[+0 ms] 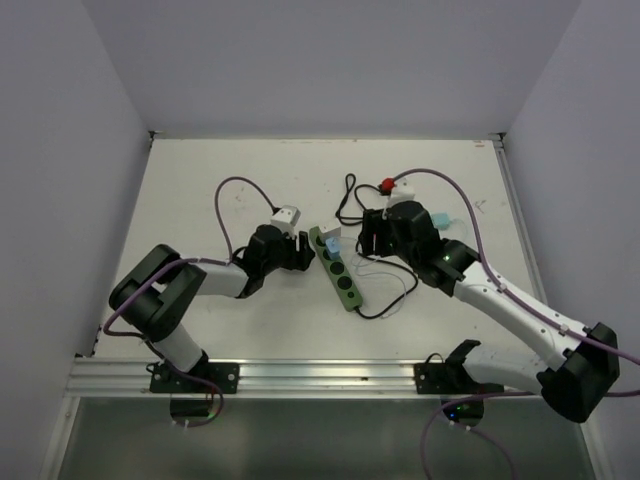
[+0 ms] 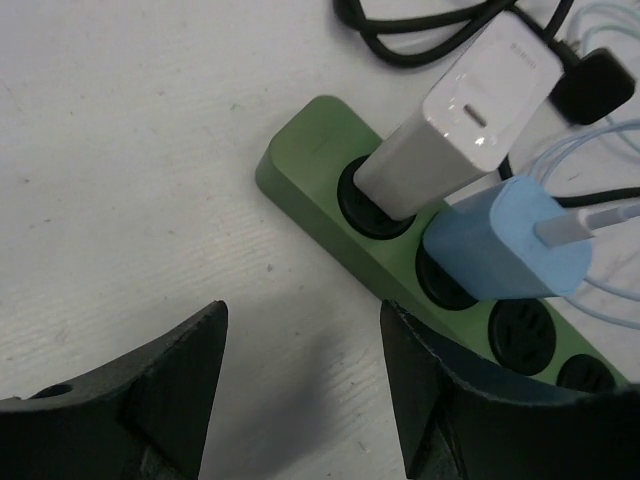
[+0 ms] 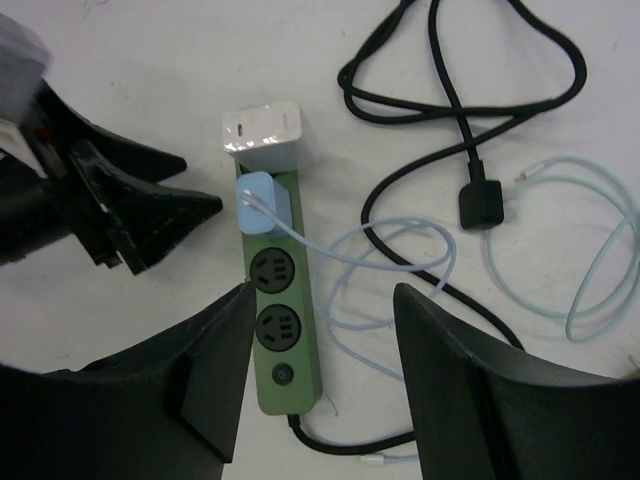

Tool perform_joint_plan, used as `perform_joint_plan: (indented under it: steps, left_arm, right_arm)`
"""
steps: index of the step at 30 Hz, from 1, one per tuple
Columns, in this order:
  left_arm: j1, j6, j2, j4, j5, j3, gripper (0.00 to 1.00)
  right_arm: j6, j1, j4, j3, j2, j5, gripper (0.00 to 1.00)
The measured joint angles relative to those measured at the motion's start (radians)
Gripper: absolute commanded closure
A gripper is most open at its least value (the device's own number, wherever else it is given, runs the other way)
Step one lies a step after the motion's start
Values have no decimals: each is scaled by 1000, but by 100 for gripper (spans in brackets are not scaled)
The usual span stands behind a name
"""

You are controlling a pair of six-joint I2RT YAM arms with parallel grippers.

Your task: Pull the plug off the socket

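Green socket [image 1: 343, 278] just beside left tool [image 1: 304, 250]

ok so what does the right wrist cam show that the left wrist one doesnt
Right wrist only: the socket's whole length, down to its round button, and the right fingers. Left wrist only: the white charger's long side entering the end outlet. Both: the green socket, the white charger and blue charger plugged side by side, the left fingers open.

Fixed camera high at the near side, whole table [image 1: 200, 180], both wrist cameras close, looking down, sharing the socket [image 3: 282, 310]
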Motion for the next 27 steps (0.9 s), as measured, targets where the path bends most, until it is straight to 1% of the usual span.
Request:
perform_joint_plan:
  steps: [2, 3, 6, 8, 12, 17, 19, 21, 23, 27]
  left_arm:
    - [0, 8, 47, -16, 6, 11, 32]
    - [0, 15, 63, -12, 7, 15, 32]
    - [0, 19, 75, -18, 10, 39, 32]
    - [0, 20, 85, -18, 11, 52, 32]
    - [1, 20, 97, -17, 14, 62, 31]
    - [2, 18, 96, 13, 16, 51, 27]
    - [2, 11, 96, 30, 16, 41, 26]
    - [2, 8, 96, 45, 16, 34, 26]
    - [2, 3, 96, 51, 16, 34, 25]
    - [2, -21, 95, 95, 16, 27, 24]
  right_arm:
    - [-13, 35, -2, 58, 32, 42, 34]
    - [-20, 47, -2, 86, 43, 54, 31]
    - [-40, 56, 0, 166, 75, 82, 24]
    - [-54, 56, 2, 226, 119, 96, 23]
    - [-74, 56, -1, 354, 277, 97, 21]
    - [-75, 56, -22, 404, 437, 95, 20]
    - [-76, 56, -48, 438, 496, 95, 17]
    - [-80, 56, -58, 473, 543, 95, 14]
    - [-90, 56, -71, 517, 590, 93, 12]
    - [-97, 55, -82, 570, 648, 81, 12]
